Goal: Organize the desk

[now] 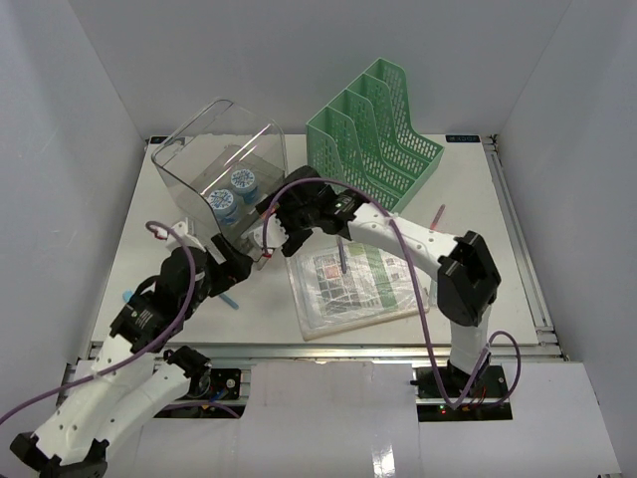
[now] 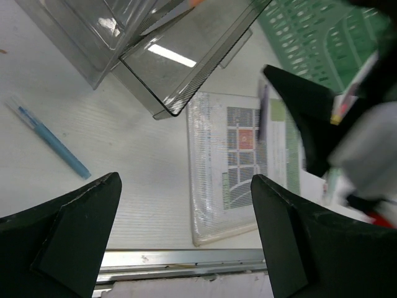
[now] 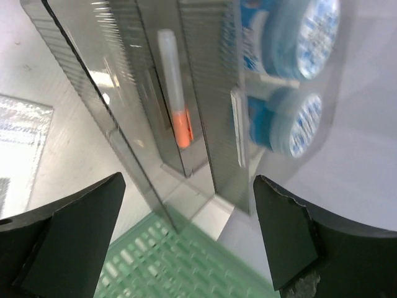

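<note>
The right pincer (image 3: 186, 183) hung wide open with nothing in it, facing into the clear bin (image 1: 214, 149) at the desk's (image 1: 478, 199) far left. Through the bin I saw a marker (image 3: 175, 93) lying in one slot and two jars (image 3: 313, 40) alongside. The left pincer (image 2: 186, 180) gaped too, empty, above bare desk by the front rail (image 2: 186, 261). The bin's corner sat just ahead of it, with a blue pen (image 2: 53, 139) to its left and a booklet (image 2: 242, 167) to its right. The booklet's near edge lay close to the rail. A green rack (image 1: 383, 129) stood at the back. I had open desk right of the booklet, with a pink pen (image 1: 436, 215) and a green marker there.
</note>
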`<action>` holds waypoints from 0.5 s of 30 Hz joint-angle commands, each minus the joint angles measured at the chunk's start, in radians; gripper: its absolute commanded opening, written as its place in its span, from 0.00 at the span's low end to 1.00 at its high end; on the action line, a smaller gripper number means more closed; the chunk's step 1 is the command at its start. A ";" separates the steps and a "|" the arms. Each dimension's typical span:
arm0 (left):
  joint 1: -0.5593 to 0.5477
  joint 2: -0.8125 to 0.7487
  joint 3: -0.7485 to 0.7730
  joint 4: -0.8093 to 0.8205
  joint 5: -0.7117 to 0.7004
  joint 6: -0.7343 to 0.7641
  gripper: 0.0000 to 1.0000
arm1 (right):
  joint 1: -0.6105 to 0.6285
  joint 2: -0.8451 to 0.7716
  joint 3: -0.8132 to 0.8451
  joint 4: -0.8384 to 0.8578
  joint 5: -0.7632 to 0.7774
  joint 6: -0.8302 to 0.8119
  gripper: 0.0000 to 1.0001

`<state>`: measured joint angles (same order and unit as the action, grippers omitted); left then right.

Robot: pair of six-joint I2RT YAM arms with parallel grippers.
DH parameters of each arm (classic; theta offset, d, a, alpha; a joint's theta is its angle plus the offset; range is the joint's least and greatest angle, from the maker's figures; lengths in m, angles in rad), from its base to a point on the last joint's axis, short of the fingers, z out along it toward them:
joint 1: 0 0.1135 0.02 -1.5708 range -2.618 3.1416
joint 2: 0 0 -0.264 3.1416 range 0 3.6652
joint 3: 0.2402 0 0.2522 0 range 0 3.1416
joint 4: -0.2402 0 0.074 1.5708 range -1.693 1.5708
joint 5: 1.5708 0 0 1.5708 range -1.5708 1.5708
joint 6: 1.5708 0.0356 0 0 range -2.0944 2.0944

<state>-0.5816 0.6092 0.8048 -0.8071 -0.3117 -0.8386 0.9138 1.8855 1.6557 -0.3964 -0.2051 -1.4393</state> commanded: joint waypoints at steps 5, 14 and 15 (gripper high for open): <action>0.148 0.164 0.116 0.038 0.071 0.104 0.97 | -0.213 -0.402 -0.258 -0.046 -0.370 0.449 0.94; 0.616 0.161 0.112 0.040 0.377 0.174 0.96 | -0.383 -0.673 -0.624 -0.038 -0.644 0.569 0.95; 0.652 0.163 0.120 0.030 0.376 0.175 0.96 | -0.396 -0.683 -0.645 -0.039 -0.677 0.571 0.95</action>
<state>-0.0742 0.7826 0.8841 -0.7670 -0.0528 -0.7089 0.5620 1.2521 1.0823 -0.4274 -0.6834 -0.9556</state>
